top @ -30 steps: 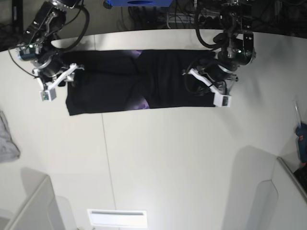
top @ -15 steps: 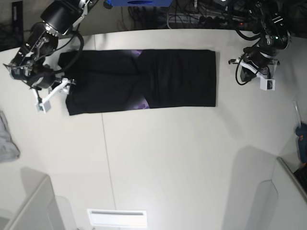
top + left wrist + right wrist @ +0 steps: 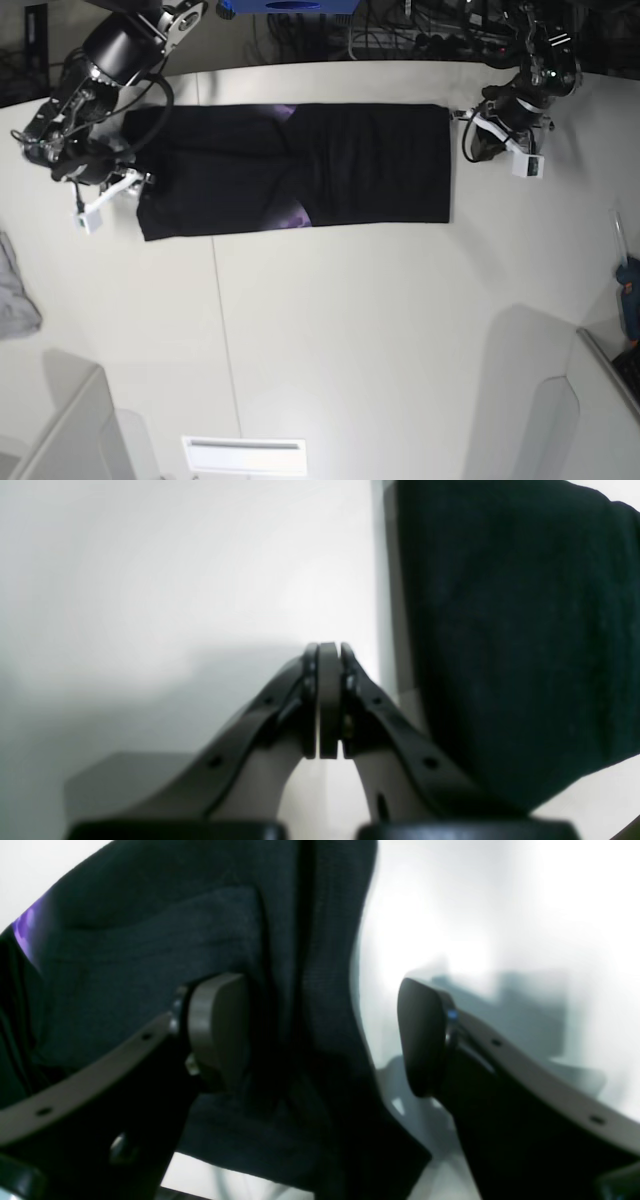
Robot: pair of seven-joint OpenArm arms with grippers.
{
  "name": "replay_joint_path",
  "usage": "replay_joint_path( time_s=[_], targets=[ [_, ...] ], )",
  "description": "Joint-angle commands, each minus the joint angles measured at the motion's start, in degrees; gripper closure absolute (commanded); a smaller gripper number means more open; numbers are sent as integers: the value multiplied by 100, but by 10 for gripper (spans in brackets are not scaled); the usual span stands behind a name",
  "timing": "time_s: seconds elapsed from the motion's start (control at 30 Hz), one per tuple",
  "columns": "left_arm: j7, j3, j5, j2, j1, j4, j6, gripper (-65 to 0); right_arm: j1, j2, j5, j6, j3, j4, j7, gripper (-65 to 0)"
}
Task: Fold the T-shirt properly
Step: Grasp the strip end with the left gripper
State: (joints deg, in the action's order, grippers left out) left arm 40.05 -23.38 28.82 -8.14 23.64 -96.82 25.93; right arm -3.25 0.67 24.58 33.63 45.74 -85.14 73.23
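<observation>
Base view: the T-shirt [image 3: 300, 170] lay as a flat band on the bench [image 3: 350, 330], the right tool [image 3: 320, 1040] gaping astride its end, the left tool [image 3: 327, 700] closed and empty beside the other; a neat fold likely required matched end grips.

shirt [image 3: 300, 168]: black, folded into a long flat band
print: small purple patches showing at the middle folds
place: far side of the table
</observation>
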Motion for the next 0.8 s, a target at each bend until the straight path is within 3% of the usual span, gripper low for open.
replay_joint_path(
  time_s=[0.0, 0.07, 0.23, 0.5, 0.77],
  targets=[
    [-106, 65, 112, -34, -65, -90, 48, 0, 56, 8, -115, 9, -77, -26, 189, -438],
    [-106, 171, 112, -25, -126, -20, 48, 0, 144, 8, -45, 9, -191, -17, 180, -438],
    [-106, 171, 103, -17, -267, 165, 48, 0, 391, -36, 808, 0, -261, 9, 180, -438],
    [-106, 171, 103, -17, -285, 156, 48, 0, 408, -36, 852, 0, -305, 106, 374, -435],
    [-106, 232, 103, -17, -285, 139, 48, 0, 391, -115, 843, -9, -552, 378, 57, -224]
  ],
)
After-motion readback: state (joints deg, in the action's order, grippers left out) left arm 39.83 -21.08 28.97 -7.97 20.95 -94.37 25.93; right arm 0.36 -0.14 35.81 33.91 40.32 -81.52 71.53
